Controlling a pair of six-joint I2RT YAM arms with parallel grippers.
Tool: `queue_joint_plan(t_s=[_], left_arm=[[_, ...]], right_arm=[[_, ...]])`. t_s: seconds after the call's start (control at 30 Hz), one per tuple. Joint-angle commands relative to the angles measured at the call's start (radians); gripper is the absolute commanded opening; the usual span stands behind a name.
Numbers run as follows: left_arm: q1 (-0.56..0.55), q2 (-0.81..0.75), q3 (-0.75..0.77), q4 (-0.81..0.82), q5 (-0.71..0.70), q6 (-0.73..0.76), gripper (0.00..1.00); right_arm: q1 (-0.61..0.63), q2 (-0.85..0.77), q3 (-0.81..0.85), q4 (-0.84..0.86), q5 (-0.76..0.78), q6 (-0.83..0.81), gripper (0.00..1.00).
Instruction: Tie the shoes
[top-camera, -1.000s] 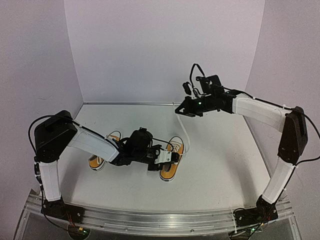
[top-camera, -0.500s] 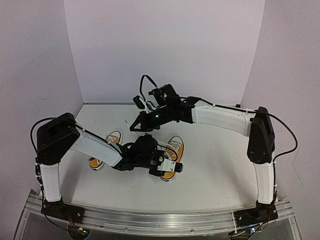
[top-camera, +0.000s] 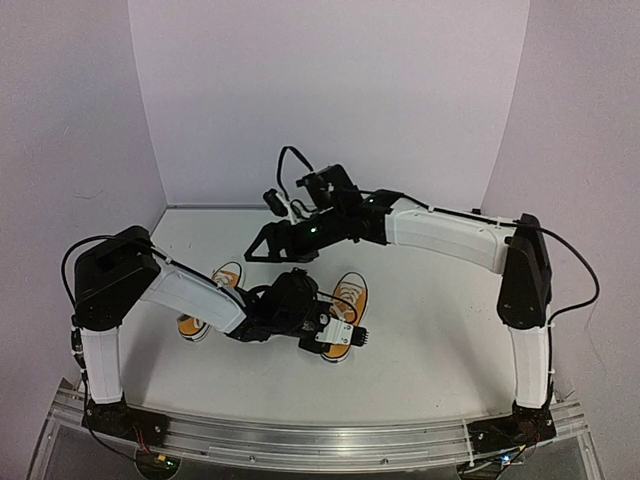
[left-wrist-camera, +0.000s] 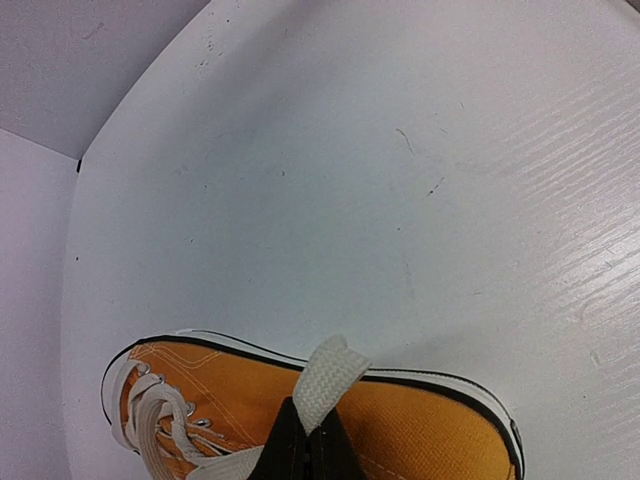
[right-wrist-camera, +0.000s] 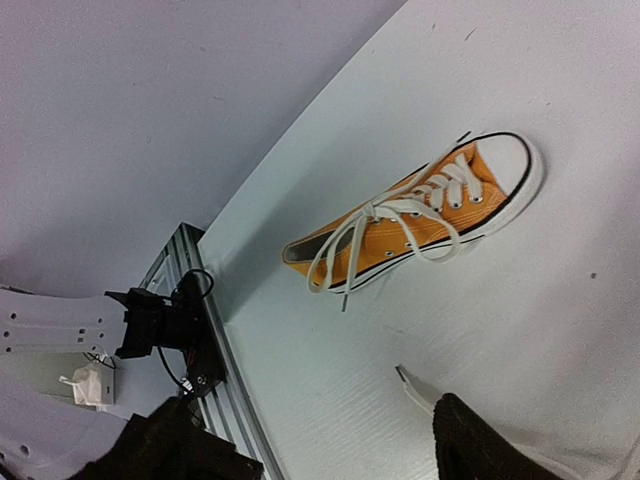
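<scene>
White lace (left-wrist-camera: 322, 383) clamped in left gripper (left-wrist-camera: 305, 432) | right gripper (right-wrist-camera: 312, 432), shut before, seemingly apart now.

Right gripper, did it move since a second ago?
Yes. In the top view the right gripper swung left, from behind the right-hand shoe to nearly over the left-hand shoe.

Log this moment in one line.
left pincer: shut on lace of one shoe | right pincer: open, empty | other shoe: laces tied in a bow
</scene>
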Motion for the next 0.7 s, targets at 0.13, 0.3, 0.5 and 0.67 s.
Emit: queue_joint_plan(t_s=[0.13,0.3,0.5,0.67], left_arm=[[0.01,-0.026,0.073,-0.102,0.069,-0.156,0.0],[0.081,-0.039,0.138,-0.157,0.235,-0.339,0.0],[0.167,0.006,0.224,-0.205,0.453,-0.509,0.0],[0.2,0.087,0.322,-0.294,0.561,-0.584,0.0]], right_arm=[[-0.139,-0.385,-0.195,0.012,0.163,-0.111,0.88],[-0.145,-0.629,-0.464,0.094,0.285,-0.208,0.89],[-0.121,-0.844,-0.704,0.168,0.28,-0.29,0.73],[0.01,-0.906,-0.829,0.192,0.416,-0.434,0.62]])
